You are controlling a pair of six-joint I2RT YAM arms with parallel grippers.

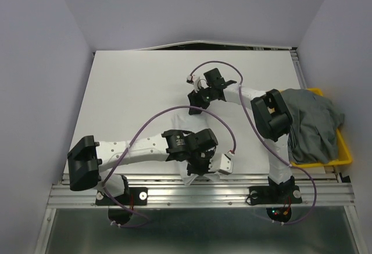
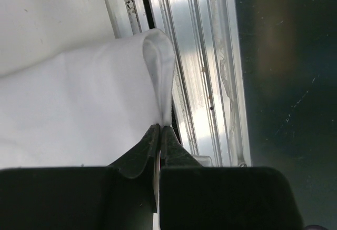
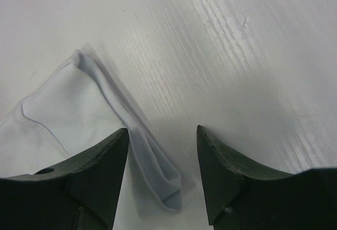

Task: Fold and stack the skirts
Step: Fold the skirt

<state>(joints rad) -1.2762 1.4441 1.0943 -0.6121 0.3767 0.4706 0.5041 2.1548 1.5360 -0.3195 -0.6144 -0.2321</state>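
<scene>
The white skirt (image 1: pixel 192 120) lies on the white table between both arms and is hard to make out in the top view. My left gripper (image 1: pixel 197 167) is at the table's front edge, shut on a folded edge of this skirt (image 2: pixel 79 109); its tips (image 2: pixel 160 127) pinch the cloth where it loops up. My right gripper (image 1: pixel 195 98) is farther back and stands open (image 3: pixel 162 135) over a rolled corner of the white skirt (image 3: pixel 68 109), which rests on the table between the fingers. The grey skirts (image 1: pixel 311 126) are heaped at the right.
A yellow tray (image 1: pixel 343 149) holds the grey heap at the table's right edge, beside the right arm's elbow. The metal rail (image 1: pixel 203 193) runs along the front edge, just past the left gripper (image 2: pixel 195 56). Purple cables loop over the table's middle.
</scene>
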